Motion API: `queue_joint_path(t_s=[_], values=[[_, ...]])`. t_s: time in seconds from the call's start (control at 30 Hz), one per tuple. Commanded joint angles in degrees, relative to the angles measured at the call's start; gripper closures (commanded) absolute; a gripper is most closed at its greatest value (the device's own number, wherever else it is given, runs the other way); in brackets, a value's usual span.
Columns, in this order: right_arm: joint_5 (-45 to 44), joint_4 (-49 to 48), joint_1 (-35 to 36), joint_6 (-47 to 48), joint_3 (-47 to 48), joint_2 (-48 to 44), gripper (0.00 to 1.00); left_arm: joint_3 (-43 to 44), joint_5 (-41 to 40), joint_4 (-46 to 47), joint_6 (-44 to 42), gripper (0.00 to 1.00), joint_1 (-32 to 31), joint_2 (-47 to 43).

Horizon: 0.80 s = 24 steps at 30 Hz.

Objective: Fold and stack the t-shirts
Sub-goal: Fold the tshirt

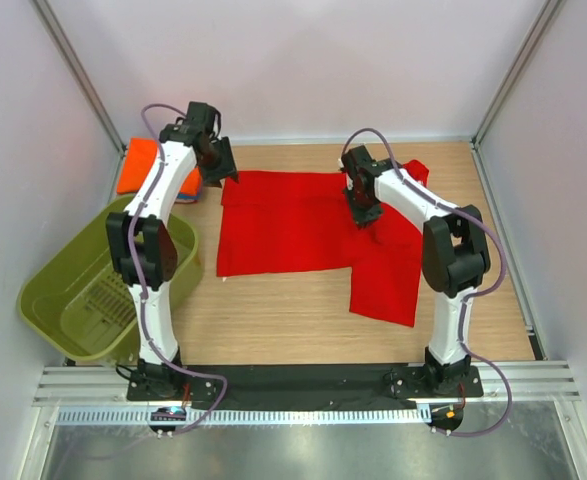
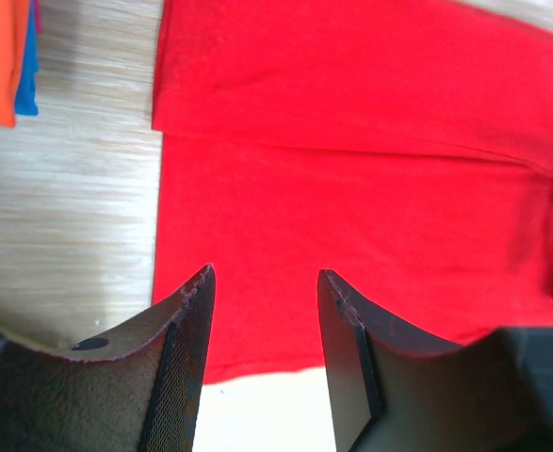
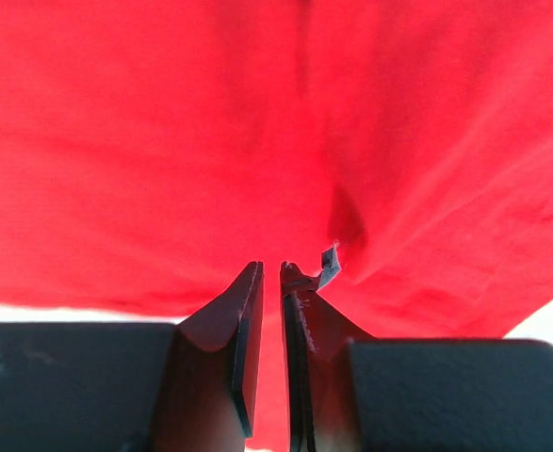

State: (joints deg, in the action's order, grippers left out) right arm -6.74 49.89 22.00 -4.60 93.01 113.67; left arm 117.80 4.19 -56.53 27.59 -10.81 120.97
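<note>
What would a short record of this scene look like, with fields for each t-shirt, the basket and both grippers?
red t-shirt: spread on the table, partly folded
orange t-shirt: folded, far left corner
blue t-shirt: under the orange one, only its edge shows
basket: olive green, at the table's left side, no shirt visible inside
left gripper: open, above the red t-shirt's left edge
right gripper: jaws a narrow slit apart, nothing between them, over the red t-shirt

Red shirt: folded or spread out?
Mostly spread: the red shirt lies wide across the table in an L shape, not a neat rectangle.
</note>
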Motion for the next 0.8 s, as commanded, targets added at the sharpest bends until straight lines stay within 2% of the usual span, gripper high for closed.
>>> queue_joint_path(t_s=[0.0, 0.27, 0.63, 0.77], values=[[-6.1, -1.1, -0.8, 1.6, 0.5, 2.6, 0.79, -2.3, 2.2, 1.6, -0.1, 0.51, 0.1, -4.3], [-14.7, -2.0, -0.8, 2.8, -0.2, 5.9, 0.72, -3.3, 2.5, 1.9, -0.2, 0.51, 0.1, -5.0], [-15.1, -4.8, -1.3, 3.9, -1.1, 7.9, 0.70, -3.5, 2.6, 1.8, -0.3, 0.51, 0.1, -4.2], [-15.1, -4.4, -1.9, 3.5, 0.1, 9.3, 0.73, -3.6, 2.6, 1.7, -0.3, 0.51, 0.1, -3.9]])
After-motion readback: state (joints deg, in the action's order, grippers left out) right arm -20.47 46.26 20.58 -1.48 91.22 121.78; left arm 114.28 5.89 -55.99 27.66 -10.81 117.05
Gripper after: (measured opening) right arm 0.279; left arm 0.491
